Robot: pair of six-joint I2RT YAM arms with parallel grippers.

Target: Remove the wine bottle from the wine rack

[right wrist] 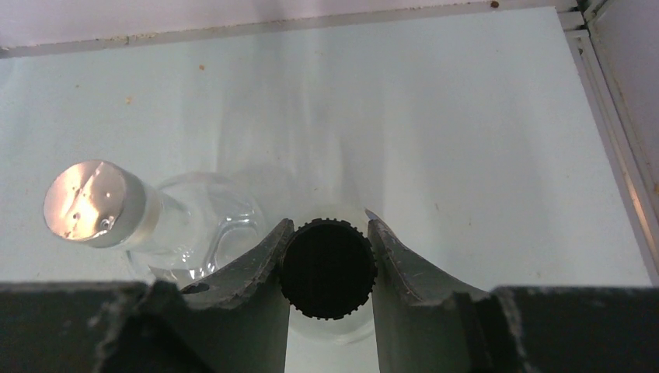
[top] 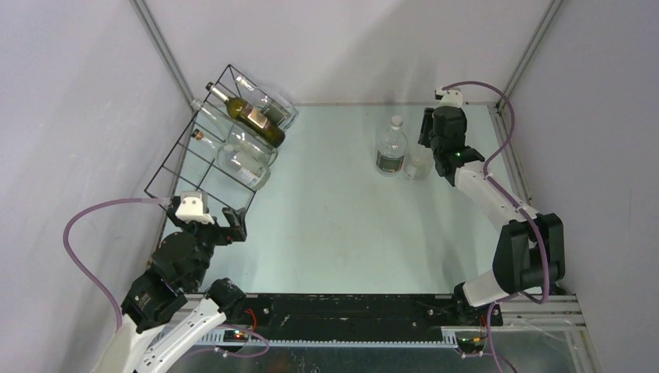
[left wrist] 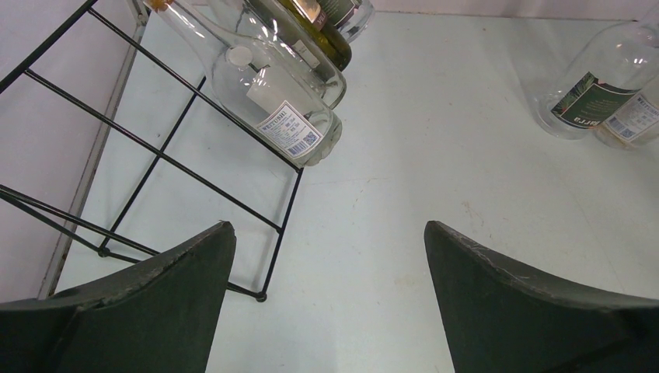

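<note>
Overhead: wine rack far left, a dark wine bottle lying in it. Left wrist: left pincer wide open, near the rack's corner. Right wrist: right pincer clamped on the black cap of a small bottle; likely setting down, release comes next.

One fixed overhead camera, plus one camera on each wrist.
The top view looks down from above and behind the arm bases, far enough back to hold the whole pale green surface. The left wrist view sits well above the surface, facing forward and down between the left arm's dark grey fingers at the black thin-wire grid rack, which the top view also shows. The right wrist view looks steeply down, very close over a black ribbed bottle cap between the right arm's dark fingers.
</note>
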